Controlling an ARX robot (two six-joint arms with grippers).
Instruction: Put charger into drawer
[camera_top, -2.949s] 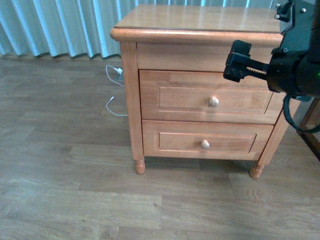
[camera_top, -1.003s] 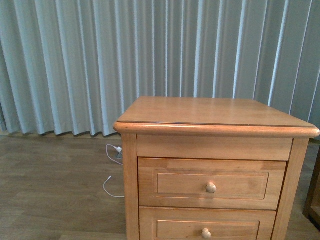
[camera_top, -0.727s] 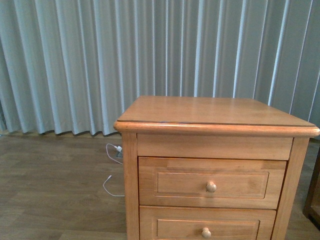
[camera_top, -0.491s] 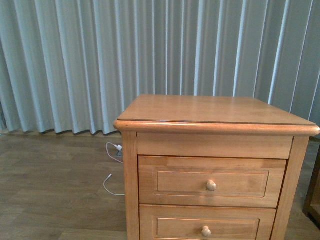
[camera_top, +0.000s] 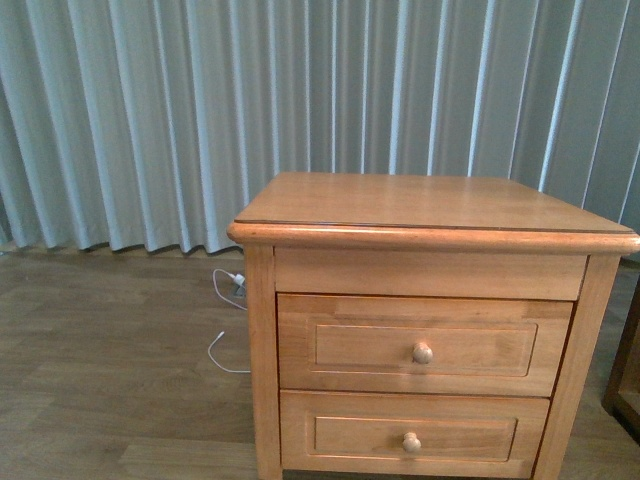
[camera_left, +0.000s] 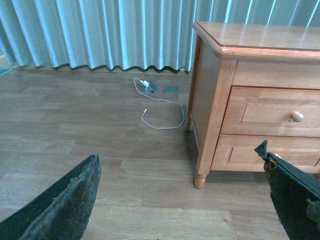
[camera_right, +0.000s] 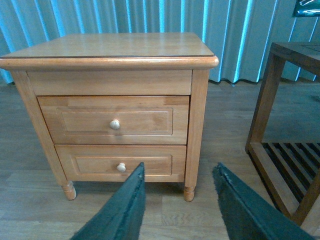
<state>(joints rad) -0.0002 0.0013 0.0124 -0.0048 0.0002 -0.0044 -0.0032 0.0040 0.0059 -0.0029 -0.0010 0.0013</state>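
drawer (camera_top: 424, 346): upper one, fully shut, knob (camera_top: 422, 352) in the middle
charger: on the floor
nightstand (camera_top: 430, 200): bare top
white cable (camera_top: 226, 330): on the floor by the curtain (camera_top: 200, 100)
left gripper (camera_left: 185, 200): fingers wide apart, holding nothing
right gripper (camera_right: 175, 205): fingers apart too, holding nothing

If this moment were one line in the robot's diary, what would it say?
drawer: shut | charger: on floor | left gripper: open, empty | right gripper: open, empty, facing nightstand | white cable: on floor
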